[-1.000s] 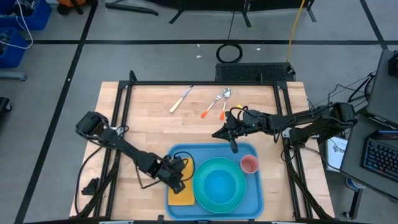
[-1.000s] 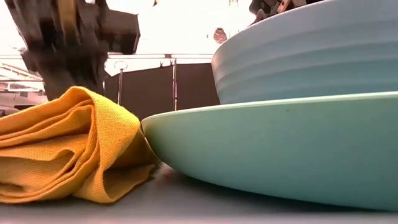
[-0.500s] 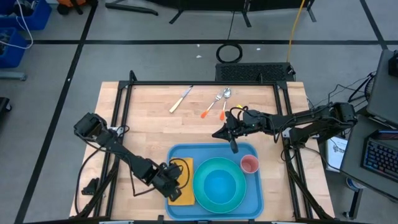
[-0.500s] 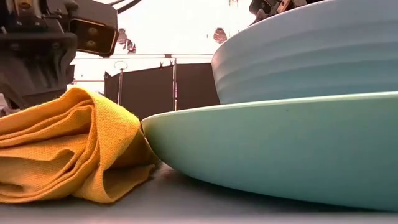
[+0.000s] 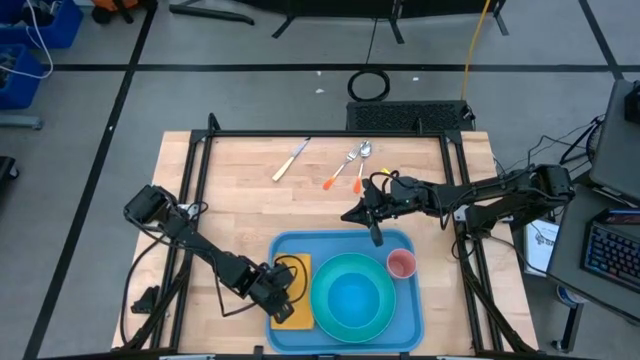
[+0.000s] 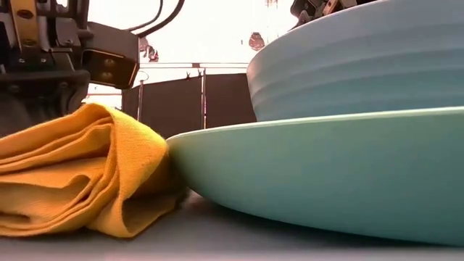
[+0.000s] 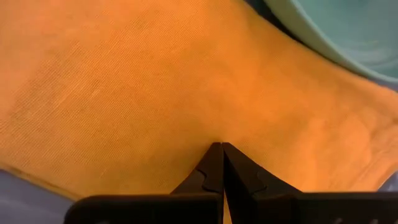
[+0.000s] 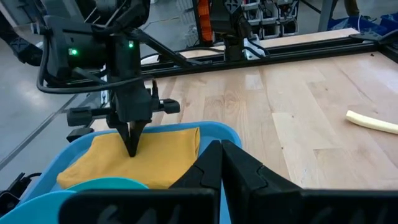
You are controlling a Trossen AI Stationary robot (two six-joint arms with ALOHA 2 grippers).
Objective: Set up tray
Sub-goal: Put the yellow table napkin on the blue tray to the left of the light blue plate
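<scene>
Over the tray's (image 5: pixel 405 318) left end, the left gripper (image 5: pixel 280 303) is pressing closed fingertips onto the napkin (image 5: pixel 293 312); right gripper (image 5: pixel 375 235), closed, is hovering farther.

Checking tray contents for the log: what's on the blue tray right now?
On the tray: yellow napkin with the left gripper shut over it, turquoise plate carrying a bowl, and a pink cup. Anything under the plate or napkin is hidden.

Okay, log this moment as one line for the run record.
left end effector: shut, tips on napkin | right end effector: shut, over tray back rim | plate, cup on tray
</scene>
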